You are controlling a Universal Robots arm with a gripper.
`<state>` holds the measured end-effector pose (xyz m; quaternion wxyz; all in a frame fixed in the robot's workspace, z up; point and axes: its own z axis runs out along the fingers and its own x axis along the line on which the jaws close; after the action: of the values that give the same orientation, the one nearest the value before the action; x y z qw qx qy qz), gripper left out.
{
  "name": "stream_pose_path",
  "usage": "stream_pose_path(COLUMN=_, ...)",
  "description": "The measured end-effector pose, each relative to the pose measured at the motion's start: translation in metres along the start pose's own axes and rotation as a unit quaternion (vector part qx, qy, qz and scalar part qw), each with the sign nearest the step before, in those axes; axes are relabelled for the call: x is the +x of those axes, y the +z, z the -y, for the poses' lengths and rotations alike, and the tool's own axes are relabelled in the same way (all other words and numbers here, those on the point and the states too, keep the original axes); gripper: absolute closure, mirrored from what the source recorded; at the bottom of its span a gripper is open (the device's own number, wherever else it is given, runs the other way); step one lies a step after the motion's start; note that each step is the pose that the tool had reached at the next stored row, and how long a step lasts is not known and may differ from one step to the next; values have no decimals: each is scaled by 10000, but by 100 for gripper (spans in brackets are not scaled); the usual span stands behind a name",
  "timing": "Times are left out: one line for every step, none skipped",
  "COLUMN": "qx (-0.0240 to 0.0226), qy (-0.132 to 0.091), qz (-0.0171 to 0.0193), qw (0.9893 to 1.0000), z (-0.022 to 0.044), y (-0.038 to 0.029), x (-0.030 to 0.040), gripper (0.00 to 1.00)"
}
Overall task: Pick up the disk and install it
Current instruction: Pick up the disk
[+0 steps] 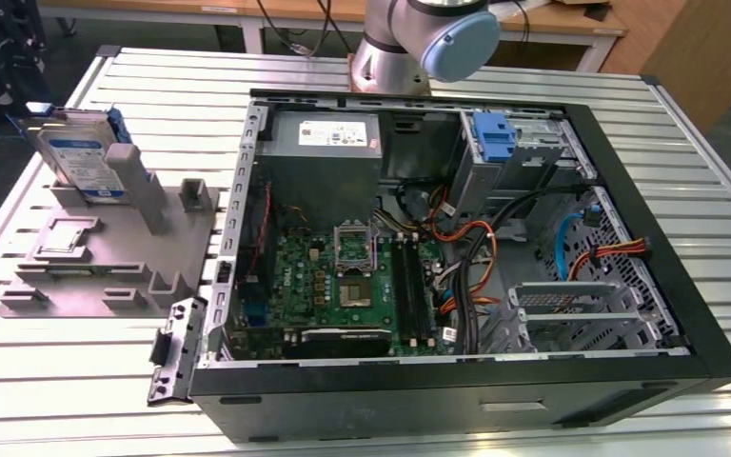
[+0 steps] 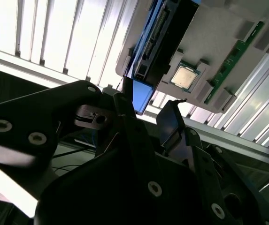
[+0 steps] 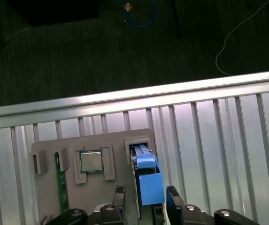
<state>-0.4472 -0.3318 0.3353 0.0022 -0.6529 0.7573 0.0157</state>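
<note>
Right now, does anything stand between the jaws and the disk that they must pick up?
Nothing visible does. In the first wrist view the jaws of the gripper stand open on either side of the disk, at its blue carrier, with only narrow bare gaps between. The disk stands upright in a slot of the grey fixture.

Harsh, uneven light covers the slatted table [image 1: 125, 371] in the exterior view, and we see mild shadow inside the computer case [image 1: 442, 395]. In the second wrist view the slats glare white behind the gripper [image 2: 148, 105], a dark silhouette. In the first wrist view, the floor [image 3: 78, 51] past the table's edge is dim.
</note>
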Motion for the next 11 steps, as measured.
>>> stream_pose_path(qx=-1, qy=-3, qz=8, qw=10000, z=0, y=10, x=0, gripper=53)
stream_pose_path(qx=-3, qy=-7, qz=19, qw=10000, z=0, y=17, x=0, gripper=53)
stream_pose_path(qx=-5, qy=-13, qz=31, qw=10000, z=-1, y=24, x=1, gripper=53)
stream_pose_path(qx=-7, qy=-21, qz=43, qw=10000, z=-4, y=33, x=2, gripper=53)
stream_pose_path(qx=-8, qy=-31, qz=52, qw=10000, z=-6, y=42, x=2, gripper=53)
stream_pose_path(qx=-10, qy=-50, qz=58, qw=10000, z=-8, y=52, x=3, gripper=53)
stream_pose_path(qx=-11, qy=-75, qz=61, qw=10000, z=-12, y=61, x=4, gripper=53)
stream_pose_path(qx=-12, qy=-103, qz=64, qw=9999, z=-15, y=70, x=5, gripper=53)
stream_pose_path(qx=-13, qy=-130, qz=67, qw=9999, z=-16, y=79, x=6, gripper=53)
stream_pose_path(qx=-14, qy=-152, qz=67, qw=9999, z=-18, y=85, x=6, gripper=53)
stream_pose_path(qx=-15, qy=-170, qz=67, qw=9998, z=-20, y=93, x=6, gripper=53)
